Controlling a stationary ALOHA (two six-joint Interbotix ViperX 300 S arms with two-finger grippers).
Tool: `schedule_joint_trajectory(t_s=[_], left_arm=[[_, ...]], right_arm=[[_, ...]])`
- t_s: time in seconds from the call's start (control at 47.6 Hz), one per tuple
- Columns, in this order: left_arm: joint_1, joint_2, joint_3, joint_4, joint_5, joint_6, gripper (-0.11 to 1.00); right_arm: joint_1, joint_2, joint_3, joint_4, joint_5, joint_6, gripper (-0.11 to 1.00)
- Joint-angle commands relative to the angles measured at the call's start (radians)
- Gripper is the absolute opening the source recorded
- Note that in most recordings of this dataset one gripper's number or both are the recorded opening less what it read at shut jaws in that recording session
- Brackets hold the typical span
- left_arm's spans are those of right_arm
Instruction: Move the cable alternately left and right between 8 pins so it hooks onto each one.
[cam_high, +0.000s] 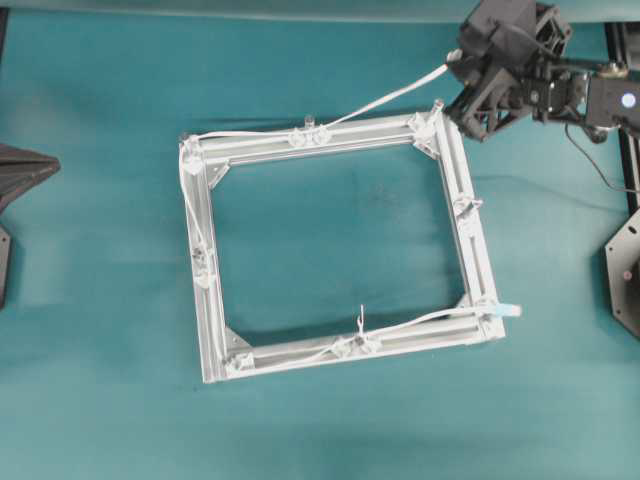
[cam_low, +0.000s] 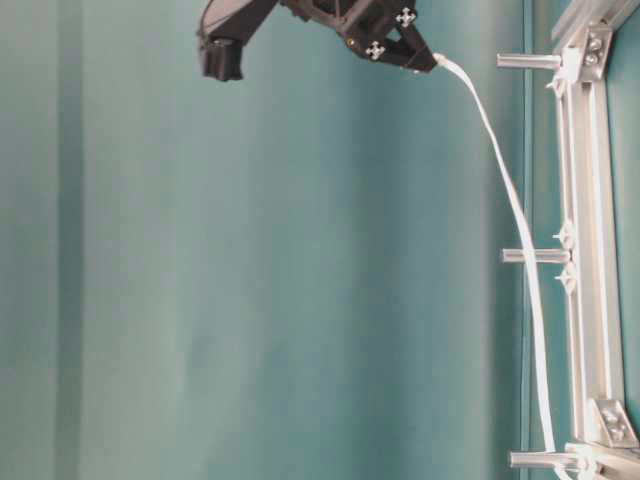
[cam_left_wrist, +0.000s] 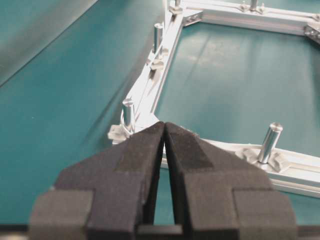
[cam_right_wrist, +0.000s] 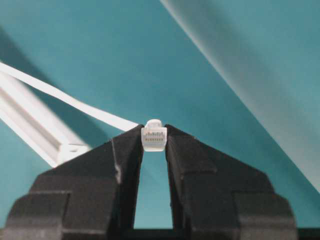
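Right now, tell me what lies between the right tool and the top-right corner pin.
Only the cable over bare teal cloth, seen overhead. It slants from the right tool toward the top-middle pin, bypassing the corner pin.

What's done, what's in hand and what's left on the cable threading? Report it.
Done: the thin white cable runs along the square silver frame's bottom, left and top rails, up to the top-middle pin. In hand: the right gripper is shut on the cable's small white plug, near the top right corner. Left: the top-right corner pin and the right-rail pin look unhooked.
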Motion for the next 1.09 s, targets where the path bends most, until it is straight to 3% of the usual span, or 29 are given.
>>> schedule_joint_trajectory(t_s=[0.0,0.294,0.588,0.861,1.071], left_arm=[[0.006,0.012,-0.012,0.005,-0.005,-0.005,0.08],[0.006,0.011,-0.012,0.005,-0.005,-0.005,0.08],[0.006,0.012,-0.012,0.005,-0.005,-0.005,0.08],[0.006,0.012,-0.012,0.005,-0.005,-0.005,0.08],[0.006,0.012,-0.012,0.005,-0.005,-0.005,0.08]], right_arm=[[-0.028,-0.002,0.002,-0.008,-0.017,0.002,0.15],[-0.040,-0.023,0.104,0.061,-0.055,0.044,0.15],[-0.040,-0.041,0.193,0.067,-0.155,0.212,0.15],[-0.031,-0.041,0.230,0.069,-0.241,0.314,0.15],[-0.015,-0.038,0.238,0.069,-0.270,0.465,0.15]])
